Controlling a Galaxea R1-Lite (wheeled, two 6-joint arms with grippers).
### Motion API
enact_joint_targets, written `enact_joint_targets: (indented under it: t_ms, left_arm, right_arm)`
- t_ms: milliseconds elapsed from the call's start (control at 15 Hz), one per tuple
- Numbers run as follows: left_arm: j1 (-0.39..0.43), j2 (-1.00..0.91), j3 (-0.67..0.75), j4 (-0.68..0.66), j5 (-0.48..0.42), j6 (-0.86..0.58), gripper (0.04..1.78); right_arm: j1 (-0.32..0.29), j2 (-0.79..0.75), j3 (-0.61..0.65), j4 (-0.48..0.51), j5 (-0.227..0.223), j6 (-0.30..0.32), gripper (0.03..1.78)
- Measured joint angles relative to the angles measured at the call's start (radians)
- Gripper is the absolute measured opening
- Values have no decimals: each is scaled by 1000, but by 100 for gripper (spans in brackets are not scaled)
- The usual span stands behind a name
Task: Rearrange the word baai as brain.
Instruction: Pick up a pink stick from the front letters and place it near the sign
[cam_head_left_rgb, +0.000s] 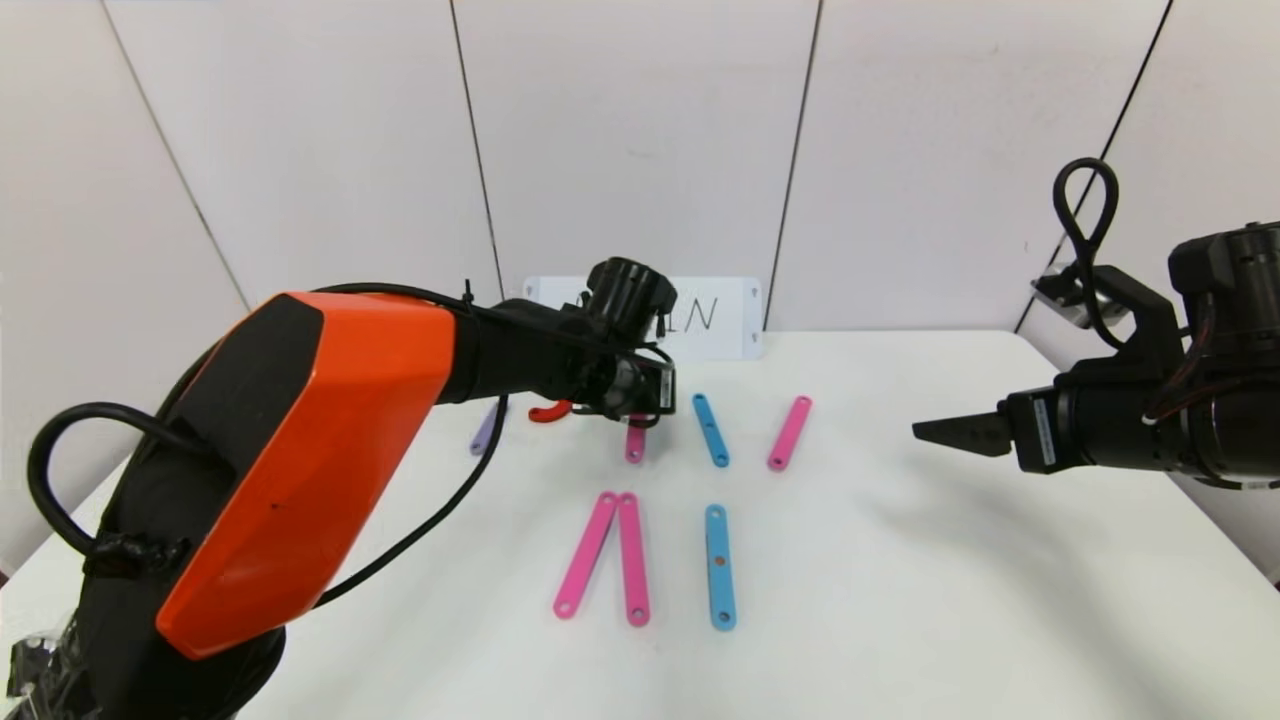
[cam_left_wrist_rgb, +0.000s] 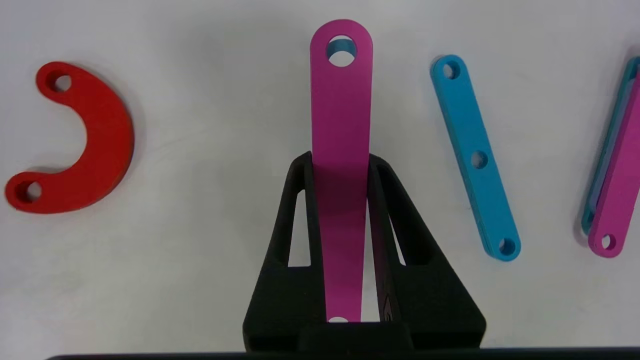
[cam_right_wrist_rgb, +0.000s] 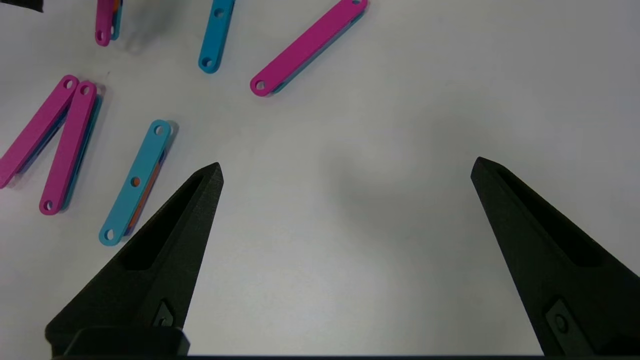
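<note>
Left gripper (cam_left_wrist_rgb: 340, 165): being shown pinched tight on a pink bar (cam_left_wrist_rgb: 341, 125), the two black fingers being pressed against its long edges.

Head view, left arm: the left gripper (cam_head_left_rgb: 640, 405) is being held over the far middle of the table (cam_head_left_rgb: 950, 600), near the white card (cam_head_left_rgb: 735, 318) propped at the wall; the pink bar (cam_head_left_rgb: 635, 444) is only partly being seen below it.

Head view, pieces: a red curve (cam_head_left_rgb: 548, 411) and a purple bar (cam_head_left_rgb: 484, 432) are lying behind the arm; a blue bar (cam_head_left_rgb: 711, 430) and a second pink bar (cam_head_left_rgb: 789, 433) are lying beside the gripped one; nearer the robot, a pair of pink bars (cam_head_left_rgb: 608, 555) meeting at their tops and a near blue bar (cam_head_left_rgb: 720, 566) are lying.

Head view, right gripper (cam_head_left_rgb: 950, 432): being held idle above the table's right side, well apart from the pieces.

Left wrist view: the red curve (cam_left_wrist_rgb: 75, 145) is lying flat on one side, the blue bar (cam_left_wrist_rgb: 475, 160) on the other; whether the gripped bar is touching the table cannot be told.

Right wrist view: the right gripper (cam_right_wrist_rgb: 345, 170) is being shown spread wide over bare table.

Handling: the pieces are being judged light, stiff, thin and smooth; a grip across the narrow width near mid-length is being judged best, since an end grip would likely let a bar swing.
</note>
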Motion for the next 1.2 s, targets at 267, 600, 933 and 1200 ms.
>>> enact_joint_targets:
  t_ms: [267,600,933,1200]
  left_arm:
    - [-17,43,-1,-53,4,1,30]
    - [-24,73,-1,-90,9,4,30]
    - [-29,80,-1,-94,7,-2,32]
    - [-29,84,0,-110,7,-1,62]
  right_arm:
    - [1,-3,3,-1,1,0,174]
    - [0,-3,5,0,2,-1,174]
    - [0,-2,5,0,0,-1,174]
    - [0,-1,5,-1,0,-1,174]
